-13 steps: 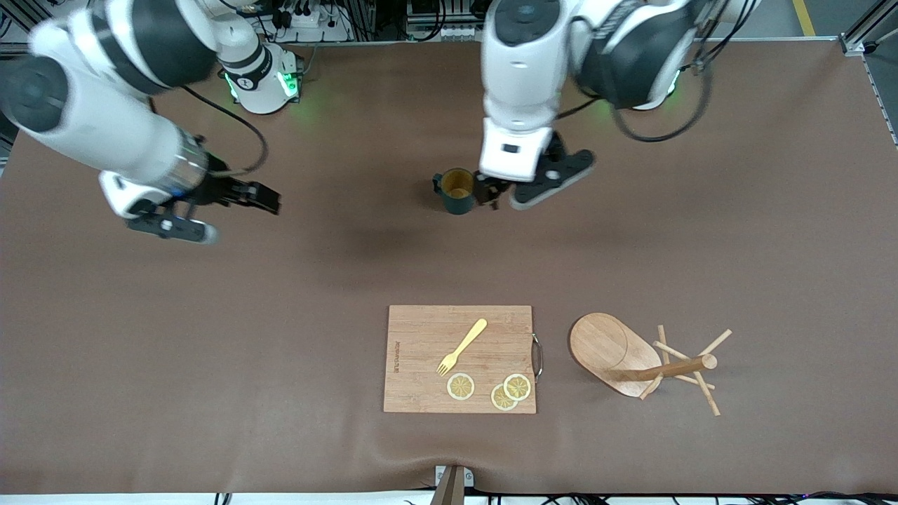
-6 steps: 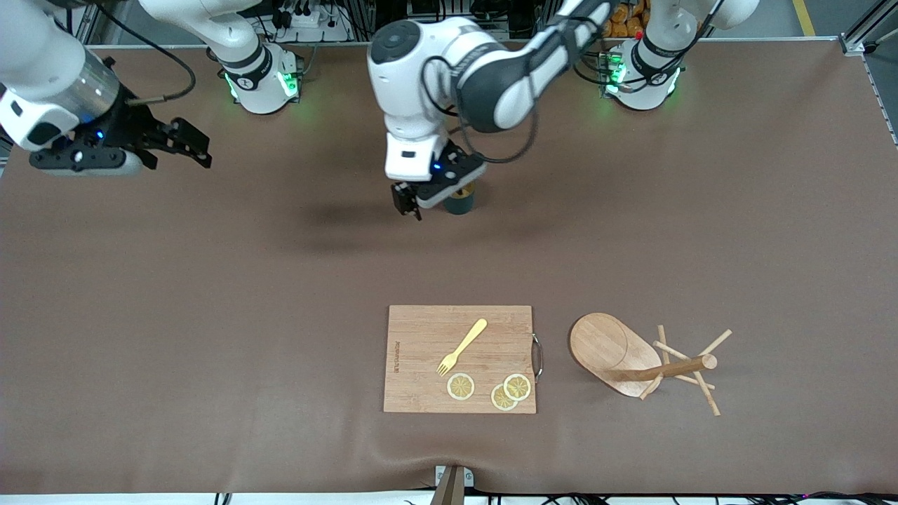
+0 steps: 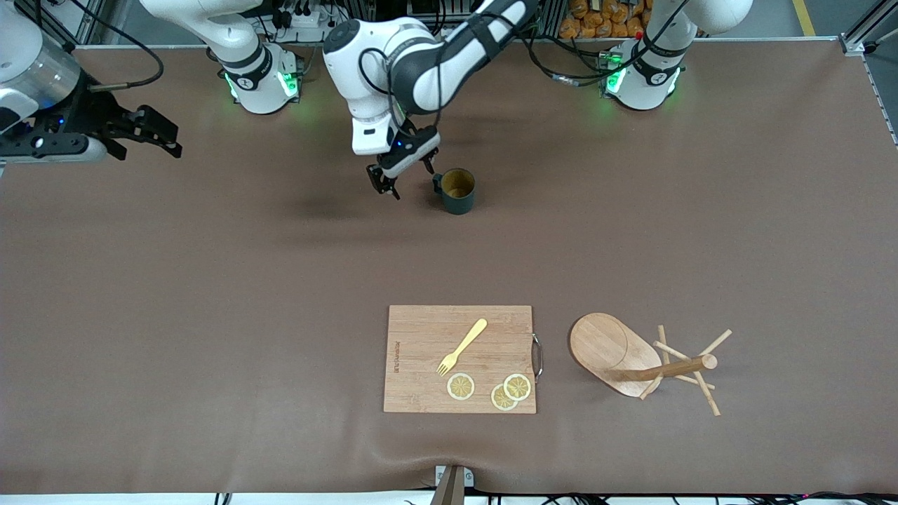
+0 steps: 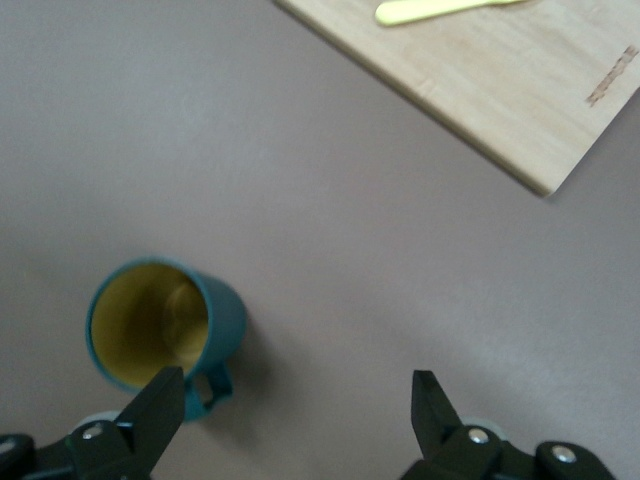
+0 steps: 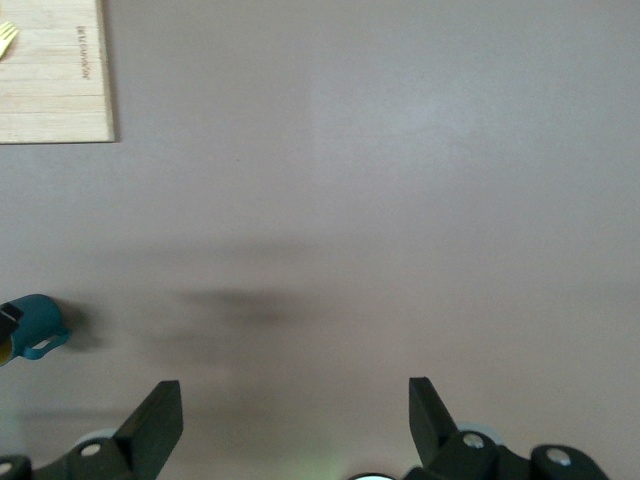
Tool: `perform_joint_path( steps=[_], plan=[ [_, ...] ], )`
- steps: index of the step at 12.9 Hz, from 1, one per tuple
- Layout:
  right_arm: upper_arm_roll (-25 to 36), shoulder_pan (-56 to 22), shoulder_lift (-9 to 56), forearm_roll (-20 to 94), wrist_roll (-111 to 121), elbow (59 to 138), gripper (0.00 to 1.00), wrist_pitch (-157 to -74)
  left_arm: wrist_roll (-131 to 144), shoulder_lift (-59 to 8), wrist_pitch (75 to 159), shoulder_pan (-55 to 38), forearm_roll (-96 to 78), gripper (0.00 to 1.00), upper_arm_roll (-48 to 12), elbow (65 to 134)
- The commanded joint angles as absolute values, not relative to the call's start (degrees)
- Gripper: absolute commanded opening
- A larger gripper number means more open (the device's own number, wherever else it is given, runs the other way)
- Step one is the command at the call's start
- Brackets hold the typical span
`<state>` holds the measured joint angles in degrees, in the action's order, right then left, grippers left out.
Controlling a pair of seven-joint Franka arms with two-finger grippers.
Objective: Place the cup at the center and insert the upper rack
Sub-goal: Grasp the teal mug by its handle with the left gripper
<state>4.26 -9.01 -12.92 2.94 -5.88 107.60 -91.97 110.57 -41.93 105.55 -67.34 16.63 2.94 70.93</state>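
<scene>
The cup [image 3: 457,190] stands upright on the desk [image 3: 210,315], nothing gripping it. The left tool [image 3: 401,170] hovers just beside its handle, fingers apart. The right tool [image 3: 144,133] (also spread, empty) waits over its end. The upper rack [image 3: 642,361] stands upright beside the cutting board [image 3: 421,337].

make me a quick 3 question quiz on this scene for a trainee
1. True or false: the upper rack stands upright.
2. What lies on the cutting board? A) a spoon and a lime B) a fork and three lemon slices C) a knife
3. Which gripper is beside the cup?

Key:
1. True; it stands on its base, toward the left arm's end.
2. B
3. The left gripper, open and empty. The right gripper waits open over the right arm's end.
</scene>
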Motion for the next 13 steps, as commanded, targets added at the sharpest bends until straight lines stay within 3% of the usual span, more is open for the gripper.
perform_joint_path(
  steps=[1, 6, 13],
  plan=[
    [3.25, -7.39, -14.68, 2.11, -5.27, 110.03, 1.0, -92.72, 114.25, -44.02, 101.97, -69.6, 18.01, 1.0, 4.04, 69.08],
    [3.25, -6.42, -16.0, 2.02, -5.1, 110.13, 1.0, -90.7, 125.74, -49.91, 101.07, -72.16, 18.28, 1.0, 5.19, 68.82],
    [3.16, -6.68, -16.08, 2.02, -5.1, 110.13, 1.0, -90.61, 134.47, -53.26, 98.27, -73.13, 17.49, 1.0, 4.75, 68.99]
  ],
)
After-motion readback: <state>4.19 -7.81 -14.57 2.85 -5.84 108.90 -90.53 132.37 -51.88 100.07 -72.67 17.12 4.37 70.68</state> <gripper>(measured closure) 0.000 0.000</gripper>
